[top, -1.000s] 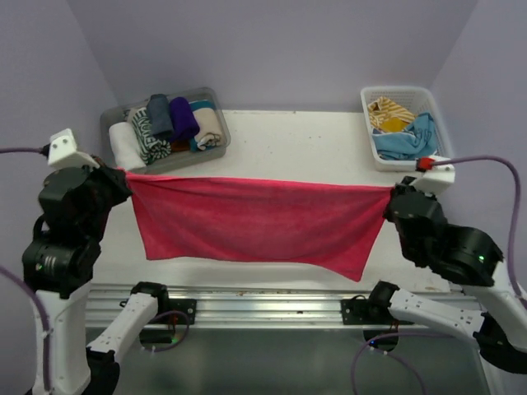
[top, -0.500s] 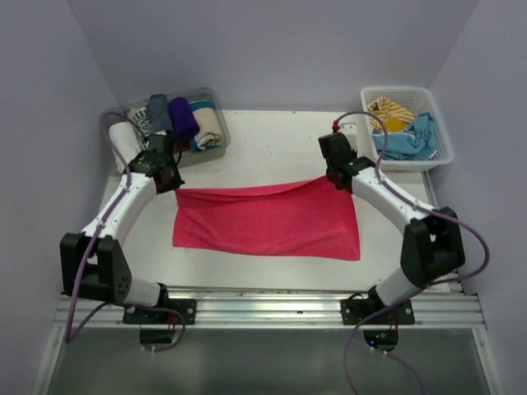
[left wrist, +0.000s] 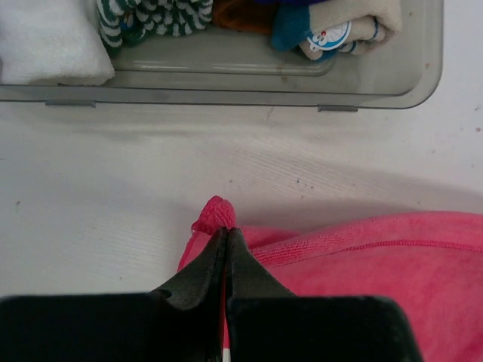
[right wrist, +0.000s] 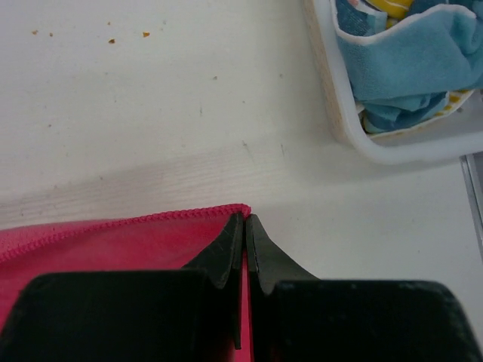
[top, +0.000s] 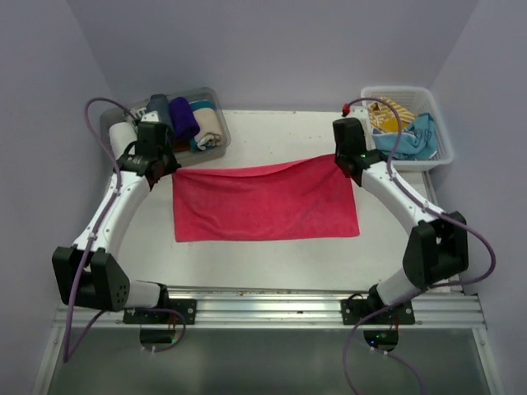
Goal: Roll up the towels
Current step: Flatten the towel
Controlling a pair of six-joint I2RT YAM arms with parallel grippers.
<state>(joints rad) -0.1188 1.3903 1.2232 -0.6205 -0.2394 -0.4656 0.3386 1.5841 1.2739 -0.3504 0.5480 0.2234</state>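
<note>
A hot pink towel (top: 263, 206) lies spread across the middle of the table, its far edge lifted a little at both corners. My left gripper (top: 169, 167) is shut on the far left corner (left wrist: 216, 217). My right gripper (top: 344, 164) is shut on the far right corner (right wrist: 240, 213). More towels sit unrolled in the white basket (top: 437, 126): a light blue one (top: 410, 141) and a mustard-yellow striped one (top: 390, 112). Both show in the right wrist view, the blue towel (right wrist: 407, 68) uppermost.
A clear plastic tray (top: 216, 145) at the far left holds several rolled towels, seen close in the left wrist view (left wrist: 377, 75). The basket stands at the far right corner. Purple walls close in the table on three sides. Both arms reach far over the table.
Both arms came down toward the table, carrying the stretched pink towel with them. The towel went from hanging to lying partly on the table, its far edge still held up.
</note>
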